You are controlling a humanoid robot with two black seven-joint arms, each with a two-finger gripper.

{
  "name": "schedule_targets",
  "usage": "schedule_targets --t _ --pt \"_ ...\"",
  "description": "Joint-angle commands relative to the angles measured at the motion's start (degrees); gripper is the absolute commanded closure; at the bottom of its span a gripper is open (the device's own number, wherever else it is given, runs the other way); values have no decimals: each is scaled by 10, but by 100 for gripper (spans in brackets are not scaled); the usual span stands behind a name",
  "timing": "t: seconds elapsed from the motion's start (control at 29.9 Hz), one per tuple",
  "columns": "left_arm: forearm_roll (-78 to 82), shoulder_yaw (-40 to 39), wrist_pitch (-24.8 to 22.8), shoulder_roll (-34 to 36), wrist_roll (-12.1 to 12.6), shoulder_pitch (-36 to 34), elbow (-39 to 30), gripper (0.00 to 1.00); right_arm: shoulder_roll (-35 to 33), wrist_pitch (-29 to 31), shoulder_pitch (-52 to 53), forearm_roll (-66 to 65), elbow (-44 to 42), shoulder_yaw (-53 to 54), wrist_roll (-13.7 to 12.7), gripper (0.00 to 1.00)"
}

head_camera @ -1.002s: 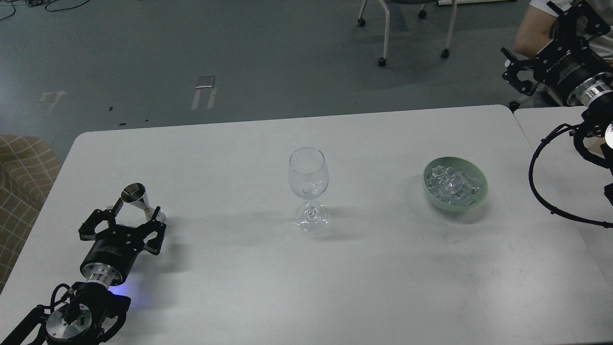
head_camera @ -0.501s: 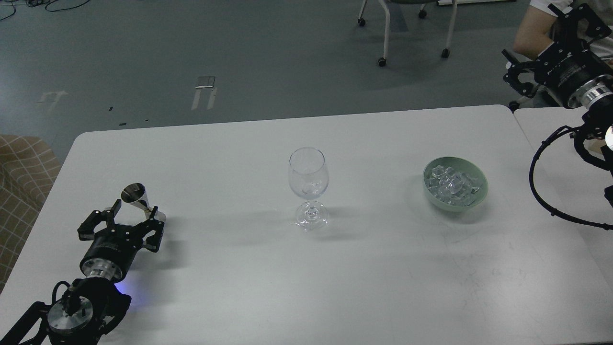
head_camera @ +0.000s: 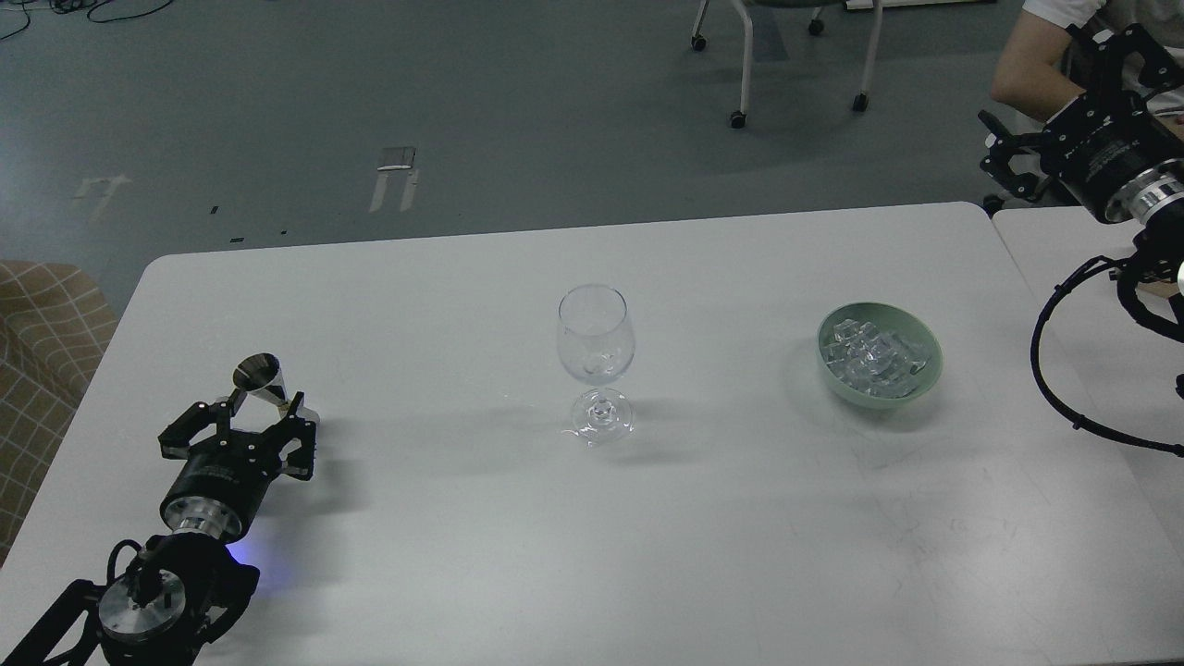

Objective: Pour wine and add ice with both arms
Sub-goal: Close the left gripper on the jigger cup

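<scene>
Left claw [head_camera: 242, 418] gaping around jigger [head_camera: 260, 381], lining up for grasp; right claw [head_camera: 1064, 92] raised off bench [head_camera: 462, 555], state unclear; glass [head_camera: 596, 344] waiting centrally.

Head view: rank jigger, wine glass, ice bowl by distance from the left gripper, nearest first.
From the left gripper:
1. Metal jigger, right at the open jaws, on the table's left side.
2. Wine glass, upright at table centre.
3. Green bowl of ice, far right side.
</scene>
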Motion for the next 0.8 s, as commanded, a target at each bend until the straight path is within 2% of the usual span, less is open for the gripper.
schedule_targets --t 0.0,0.17,0.77 --pt "1 1 -2 -1 1 -1 -10 44 0 0 0 0 -1 0 0 0" --pt "3 1 -1 -2 1 -4 -22 45 -2 0 0 -1 -1 0 0 0" --pt "5 0 -4 -10 1 -20 -1 49 -11 0 1 0 0 0 -1 0"
